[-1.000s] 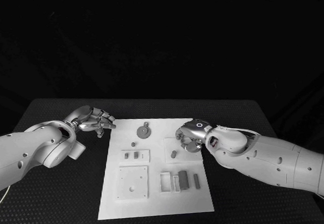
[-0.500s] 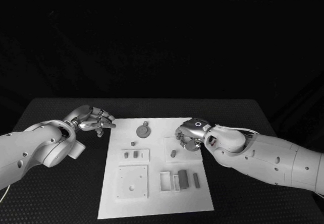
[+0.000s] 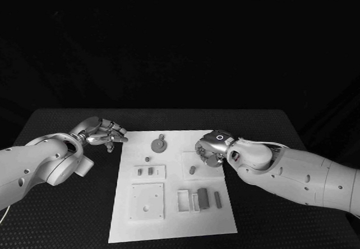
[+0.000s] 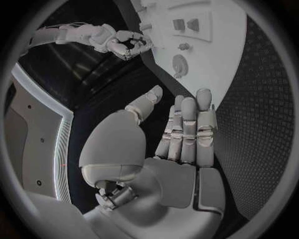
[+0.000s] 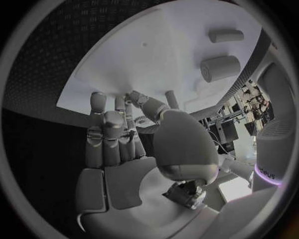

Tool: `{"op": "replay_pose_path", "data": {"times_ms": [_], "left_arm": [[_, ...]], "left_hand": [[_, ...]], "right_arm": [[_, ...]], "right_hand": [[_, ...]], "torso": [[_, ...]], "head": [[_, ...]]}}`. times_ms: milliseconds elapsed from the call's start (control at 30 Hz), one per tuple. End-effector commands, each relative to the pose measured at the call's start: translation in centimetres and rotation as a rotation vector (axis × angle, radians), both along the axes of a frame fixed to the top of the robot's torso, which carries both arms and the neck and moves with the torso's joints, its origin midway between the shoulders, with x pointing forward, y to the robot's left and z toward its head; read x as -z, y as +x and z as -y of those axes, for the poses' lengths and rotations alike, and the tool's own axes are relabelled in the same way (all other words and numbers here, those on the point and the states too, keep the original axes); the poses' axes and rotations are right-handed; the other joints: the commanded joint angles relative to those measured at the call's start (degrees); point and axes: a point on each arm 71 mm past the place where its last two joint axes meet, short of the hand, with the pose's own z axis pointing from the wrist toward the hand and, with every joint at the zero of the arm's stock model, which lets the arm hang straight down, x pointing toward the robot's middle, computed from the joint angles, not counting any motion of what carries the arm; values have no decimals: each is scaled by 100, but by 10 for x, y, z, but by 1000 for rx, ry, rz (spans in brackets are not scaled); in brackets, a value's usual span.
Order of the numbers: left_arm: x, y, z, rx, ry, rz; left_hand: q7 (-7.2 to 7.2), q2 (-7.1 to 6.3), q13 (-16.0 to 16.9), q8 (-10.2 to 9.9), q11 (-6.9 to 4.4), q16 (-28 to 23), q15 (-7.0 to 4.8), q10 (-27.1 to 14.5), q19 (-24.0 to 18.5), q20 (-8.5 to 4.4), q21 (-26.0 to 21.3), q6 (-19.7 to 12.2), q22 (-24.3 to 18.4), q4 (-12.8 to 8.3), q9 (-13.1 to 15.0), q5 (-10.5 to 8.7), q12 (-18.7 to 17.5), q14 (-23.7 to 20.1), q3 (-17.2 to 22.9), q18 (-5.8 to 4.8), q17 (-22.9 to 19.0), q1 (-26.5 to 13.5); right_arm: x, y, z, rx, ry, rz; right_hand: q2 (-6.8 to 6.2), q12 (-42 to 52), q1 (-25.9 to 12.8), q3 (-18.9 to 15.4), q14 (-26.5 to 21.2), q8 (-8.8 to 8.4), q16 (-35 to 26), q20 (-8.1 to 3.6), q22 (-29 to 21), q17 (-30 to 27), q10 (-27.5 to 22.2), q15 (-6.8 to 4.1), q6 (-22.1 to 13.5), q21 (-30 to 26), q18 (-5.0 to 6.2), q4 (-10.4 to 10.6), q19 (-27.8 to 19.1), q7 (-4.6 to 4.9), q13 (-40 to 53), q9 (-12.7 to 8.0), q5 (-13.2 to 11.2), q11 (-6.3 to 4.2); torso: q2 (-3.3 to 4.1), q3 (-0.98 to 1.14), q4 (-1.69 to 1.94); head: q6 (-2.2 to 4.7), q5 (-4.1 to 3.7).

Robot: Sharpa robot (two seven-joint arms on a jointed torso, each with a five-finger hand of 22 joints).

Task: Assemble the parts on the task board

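Head view first: you've got the task board [image 3: 173, 214] sitting dead centre on the black desk [image 3: 61, 219], running from mid-frame down toward the bottom. The parts are spread over it: a round disc part [image 3: 158, 145] near the board's upper end, a small peg [image 3: 192, 170] just right of centre, two little blocks [image 3: 146, 171] in a recessed tile on the left side, a square plate with holes [image 3: 147, 201] lower left, and a row of upright bars [image 3: 202, 197] lower right. Your left hand [image 3: 102, 133] hangs off the board's upper left corner, over bare desk, fingers curled loosely and nothing in them. Your right hand [image 3: 212, 150] is over the board's upper right edge, fingers bent down toward the surface; from here you can't tell whether it's pinching anything.

Left wrist view: the left hand [image 4: 181, 134] fills the middle, fingers straight and side by side with the thumb apart, holding nothing. The board [image 4: 218, 55] sits upper right, the disc part [image 4: 179, 64] lying on it, and the right hand [image 4: 124, 44] shows at the upper left.

Right wrist view: the right hand [image 5: 118, 139] has its fingers [image 5: 98, 107] reaching up to the board's [image 5: 156, 55] near edge, thumb tucked across. A cylinder-shaped part [image 5: 219, 68] and a smaller piece [image 5: 225, 36] stand at the upper right. Nothing visible in its grasp.
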Motion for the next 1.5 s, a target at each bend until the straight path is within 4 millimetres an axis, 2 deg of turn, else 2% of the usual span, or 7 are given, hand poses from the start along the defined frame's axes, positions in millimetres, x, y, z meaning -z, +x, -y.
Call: {"op": "replay_pose_path", "data": {"times_ms": [33,267,533,1000,1200,1500], "left_arm": [[0,0,1,14,-1,-6],[0,0,1,14,1,-6],[0,0,1,15,2,-4],[0,0,1,16,8,-2],[0,0,0,15,10,-2],[0,0,1,16,11,-1]], "left_hand": [[40,-4,7,-3,22,-40,8,-53,37,-17,-42,-1,-10,2,-5,-22,28,13,-29,439,-3,-59],[41,-5,7,-2,24,-41,9,-59,36,-16,-46,-4,-10,0,-6,-22,28,11,-32,439,-3,-61],[42,-1,8,-2,24,-42,10,-63,37,-15,-49,-7,-11,-1,-6,-22,29,11,-33,440,-3,-61],[42,5,9,1,25,-42,11,-66,39,-15,-52,-8,-10,-3,-6,-22,32,12,-34,442,-2,-59],[42,8,10,3,25,-41,11,-68,42,-15,-54,-8,-10,-5,-6,-22,34,14,-35,443,-1,-57],[42,10,11,5,25,-38,10,-71,47,-15,-55,-10,-8,-10,-6,-22,36,18,-37,445,1,-54]], "right_arm": [[10,-2,5,19,-61,-22],[10,-3,4,12,-62,-29],[11,-4,2,8,-61,-36],[19,-4,4,13,-121,-41],[18,-4,5,11,-120,-19],[15,-5,1,1,-95,11]], "right_hand": [[-47,-25,-1,-23,4,1,33,-30,66,-7,-41,-25,-29,-16,138,-24,10,41,-5,-12,21,7],[-76,-43,-8,-24,4,-9,39,-31,73,-13,-52,-19,-41,-17,138,-17,15,48,2,-17,21,14],[-47,-36,7,-9,8,12,58,-37,91,-21,2,-31,5,-14,138,-2,31,31,38,-10,22,0],[181,31,80,-10,-9,136,110,-48,127,-58,294,-142,259,5,138,-147,35,-75,220,60,21,-116],[337,87,87,-19,-17,214,125,-50,130,-81,477,-218,413,30,138,-278,34,-137,354,126,23,-194],[386,99,64,-17,-12,246,148,-59,132,-91,560,-253,492,62,138,-352,50,-171,446,170,25,-231]], "torso": [[-1,-1,3],[0,-2,4],[1,-1,3],[0,-1,6],[-1,-3,7],[-1,-4,4]], "head": [[-6,-7],[-4,-6],[-10,-3],[-39,-13],[-51,-15],[-53,-22]]}}
